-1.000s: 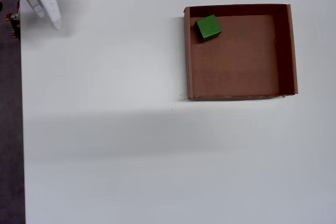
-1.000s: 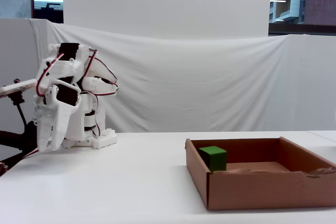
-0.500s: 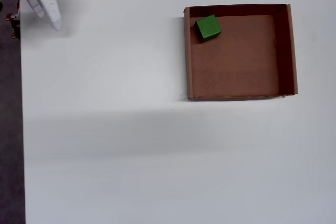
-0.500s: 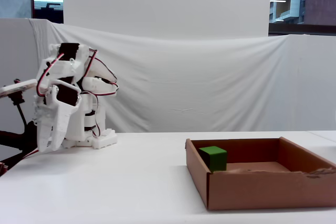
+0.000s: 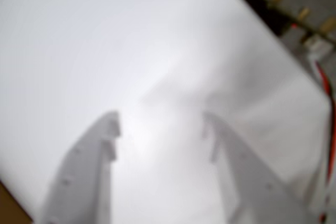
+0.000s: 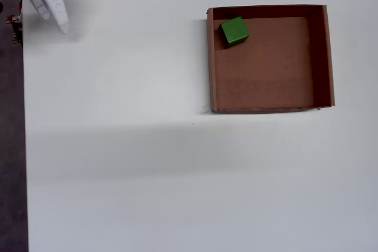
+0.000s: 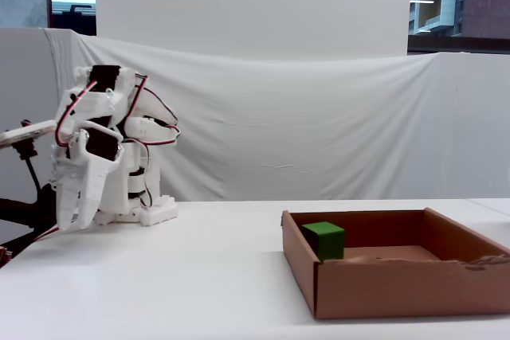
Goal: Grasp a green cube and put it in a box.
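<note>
The green cube [image 6: 234,30] lies inside the brown cardboard box [image 6: 322,57], in the corner that is upper left in the overhead view. The fixed view shows the cube [image 7: 324,240] standing against the left wall of the box [image 7: 398,291]. My gripper [image 6: 58,22] hangs folded back at the table's far left corner, well away from the box, pointing down in the fixed view [image 7: 70,223]. The blurred wrist view shows the gripper [image 5: 160,121] open, with only bare white table between its white fingers [image 5: 94,166]. The cube doesn't show there, only a bit of the box at the lower left.
The white table ends at the left of the overhead view, where dark floor [image 6: 12,146] begins. The arm's base [image 7: 147,211] stands at the back left before a white cloth backdrop [image 7: 319,117]. Wires and connectors [image 5: 315,45] run along the wrist view's upper right.
</note>
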